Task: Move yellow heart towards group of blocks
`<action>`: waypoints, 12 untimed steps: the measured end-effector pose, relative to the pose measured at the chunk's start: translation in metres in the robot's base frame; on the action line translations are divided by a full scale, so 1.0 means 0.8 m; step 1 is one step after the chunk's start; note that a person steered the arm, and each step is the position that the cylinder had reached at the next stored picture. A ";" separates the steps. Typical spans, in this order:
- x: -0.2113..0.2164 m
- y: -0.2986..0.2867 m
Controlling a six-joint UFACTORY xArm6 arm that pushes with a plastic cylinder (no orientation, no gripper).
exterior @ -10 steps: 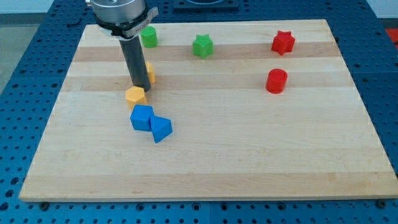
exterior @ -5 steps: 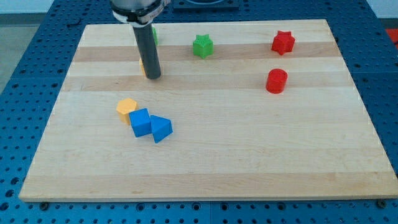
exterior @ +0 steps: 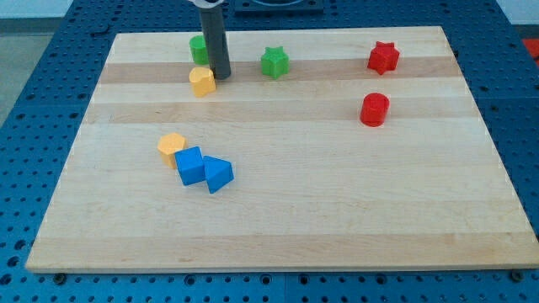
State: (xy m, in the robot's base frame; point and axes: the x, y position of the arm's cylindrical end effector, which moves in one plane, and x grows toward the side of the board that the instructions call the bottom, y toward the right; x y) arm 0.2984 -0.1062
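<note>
A yellow heart block (exterior: 201, 81) lies near the view's top left on the wooden board (exterior: 278, 210). My tip (exterior: 222, 75) stands just right of it and slightly above, close to touching. Lower down sits a group of three blocks: a yellow-orange hexagon block (exterior: 172, 147), a blue cube (exterior: 191, 164) and a blue wedge-shaped block (exterior: 218, 174), touching one another. The group lies well below the yellow heart.
A green block (exterior: 198, 48) sits just above the heart, partly hidden by the rod. A green star (exterior: 274, 62) lies right of my tip. A red star (exterior: 383, 57) and a red cylinder (exterior: 374, 109) sit at the view's right.
My tip has moved up and to the right, from beside the hexagon to the right of the yellow heart, now uncovered. The hexagon slid down-left against the blue cube.
</note>
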 end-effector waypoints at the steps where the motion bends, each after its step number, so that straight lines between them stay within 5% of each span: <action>1: 0.000 -0.039; 3: 0.094 -0.045; 6: 0.144 0.000; 8: 0.063 -0.028; 10: 0.105 -0.119; 12: 0.131 -0.073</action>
State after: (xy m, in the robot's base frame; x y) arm 0.4029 -0.1649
